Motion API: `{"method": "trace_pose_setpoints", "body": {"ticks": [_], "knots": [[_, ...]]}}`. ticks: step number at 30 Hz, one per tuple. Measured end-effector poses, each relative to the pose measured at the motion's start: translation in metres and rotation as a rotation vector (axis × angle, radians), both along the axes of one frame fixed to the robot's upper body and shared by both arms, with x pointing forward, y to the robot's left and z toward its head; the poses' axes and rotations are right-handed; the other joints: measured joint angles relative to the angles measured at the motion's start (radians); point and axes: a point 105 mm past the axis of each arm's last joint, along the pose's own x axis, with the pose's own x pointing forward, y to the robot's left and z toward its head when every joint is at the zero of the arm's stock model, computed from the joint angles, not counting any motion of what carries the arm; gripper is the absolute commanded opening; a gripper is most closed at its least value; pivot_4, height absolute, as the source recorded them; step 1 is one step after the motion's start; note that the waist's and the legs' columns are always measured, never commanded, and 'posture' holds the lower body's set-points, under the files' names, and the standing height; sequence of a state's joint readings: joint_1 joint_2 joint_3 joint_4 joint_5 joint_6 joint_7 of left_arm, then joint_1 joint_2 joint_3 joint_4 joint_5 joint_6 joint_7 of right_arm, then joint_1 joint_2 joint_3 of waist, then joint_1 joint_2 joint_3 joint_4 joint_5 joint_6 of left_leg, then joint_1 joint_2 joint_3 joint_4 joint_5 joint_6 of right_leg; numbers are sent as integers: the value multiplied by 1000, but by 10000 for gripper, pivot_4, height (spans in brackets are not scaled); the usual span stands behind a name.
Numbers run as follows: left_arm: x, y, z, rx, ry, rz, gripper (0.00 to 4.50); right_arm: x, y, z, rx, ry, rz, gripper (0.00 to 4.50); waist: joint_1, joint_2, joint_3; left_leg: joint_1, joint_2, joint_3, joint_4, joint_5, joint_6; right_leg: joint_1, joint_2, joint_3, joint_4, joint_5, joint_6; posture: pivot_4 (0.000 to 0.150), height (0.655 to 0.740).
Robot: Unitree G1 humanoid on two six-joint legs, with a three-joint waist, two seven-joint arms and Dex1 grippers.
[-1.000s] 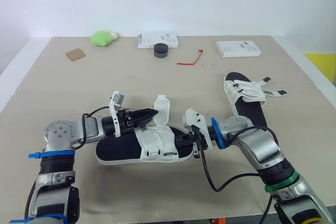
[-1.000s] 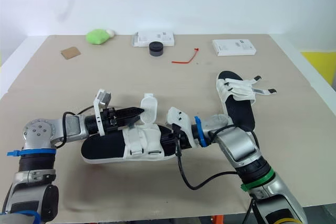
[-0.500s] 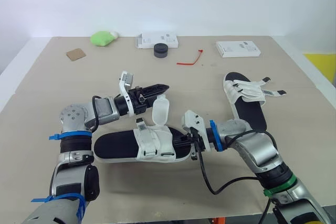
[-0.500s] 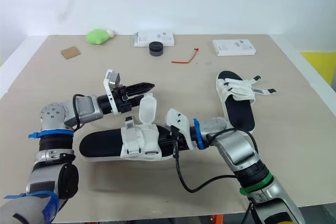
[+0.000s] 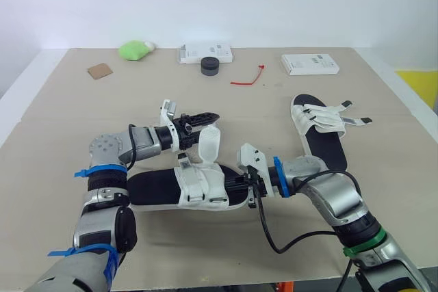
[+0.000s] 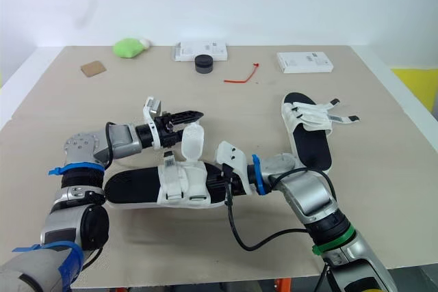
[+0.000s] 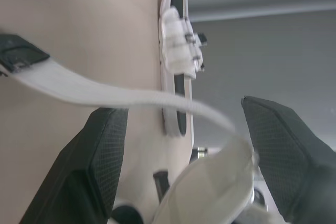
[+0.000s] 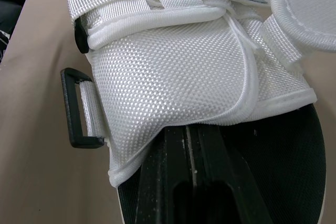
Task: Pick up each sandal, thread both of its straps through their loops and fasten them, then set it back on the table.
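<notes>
Two sandals, black-soled with white straps, on a beige table.

Item 1: near sandal. It lies flat at the front centre of the table, lengthwise across it. Its white upper sits at mid-length. One broad loose strap stands upright from the far side of the upper, unfastened. A black loop hangs at the edge of the upper, with no strap through it.

Item 2: second sandal. It lies flat to the right, well apart from the first. Its straps lie spread open across the far end, their dark tips pointing right.

Item 3: left gripper. It reaches in level from the left and sits at the top of the upright strap. Its fingers are spread wide, with the white strap passing across the gap between them. Whether either finger touches the strap cannot be made out.

Item 4: right gripper. It comes in low from the right. Its two fingers are pressed together and slid beneath the white upper, lying along the black footbed.

Item 5: sundries along the far edge, all well clear of the sandals. From left to right:
- a brown card square
- a green soft object
- a white box, with a dark round piece just before it
- a red tie
- a second white box
</notes>
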State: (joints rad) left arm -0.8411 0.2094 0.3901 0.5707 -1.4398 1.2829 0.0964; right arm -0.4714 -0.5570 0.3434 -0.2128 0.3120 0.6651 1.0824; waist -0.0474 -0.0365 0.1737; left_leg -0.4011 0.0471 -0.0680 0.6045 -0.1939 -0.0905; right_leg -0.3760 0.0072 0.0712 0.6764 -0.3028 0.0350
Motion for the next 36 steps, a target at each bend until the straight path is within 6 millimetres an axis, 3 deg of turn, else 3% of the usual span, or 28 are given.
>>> {"method": "trace_pose_setpoints", "body": {"ticks": [4,10,13,16,18,19,25,27,31,36], "knots": [[11,4,-6,2,37,82,35283,-1,1,-1,2,3,-1,0,0,0,0,0,0,0,0,0,0,0,0,0,0,0,0,1500,7400],[16,3,0,-15,30,97,35283,-2,1,-1,4,-2,-6,0,0,0,0,0,0,0,0,0,-1,0,0,0,0,0,0,1500,7400],[13,0,-1,-9,33,73,27939,-1,1,-1,3,-3,-7,0,0,0,0,0,0,0,0,0,-1,0,0,0,0,0,0,1500,7400],[13,0,-2,-6,33,71,11712,-1,1,-1,3,-3,-7,0,0,0,0,0,0,-1,0,1,-1,0,0,0,1,0,0,1500,7400],[13,0,-2,-8,31,71,2670,-1,1,-1,4,-4,-7,0,0,0,0,0,0,-1,0,1,-1,0,0,0,1,0,0,1500,7400],[13,0,-2,-10,29,71,509,-1,1,-1,4,-4,-7,0,0,0,0,0,0,-1,0,1,-1,0,0,0,1,0,0,1500,7400],[13,0,1,-34,18,78,509,-1,2,-1,4,-5,-6,0,0,0,0,0,0,-1,0,1,-1,0,1,0,1,0,0,1500,7400],[11,-3,12,-51,-46,66,509,-1,2,-1,4,-6,-5,0,0,0,0,0,0,-1,0,1,-1,0,1,0,1,0,0,1500,7400],[-13,-16,50,-54,-312,-47,509,-1,3,-1,8,-10,-3,0,-1,1,1,0,0,-1,-1,3,-5,-1,1,0,1,0,0,1500,7400],[-48,-14,55,45,-577,-168,509,-2,4,-1,8,-12,1,0,-2,2,2,0,1,-1,-2,4,-7,-1,1,0,3,0,-1,1500,7400]]}}
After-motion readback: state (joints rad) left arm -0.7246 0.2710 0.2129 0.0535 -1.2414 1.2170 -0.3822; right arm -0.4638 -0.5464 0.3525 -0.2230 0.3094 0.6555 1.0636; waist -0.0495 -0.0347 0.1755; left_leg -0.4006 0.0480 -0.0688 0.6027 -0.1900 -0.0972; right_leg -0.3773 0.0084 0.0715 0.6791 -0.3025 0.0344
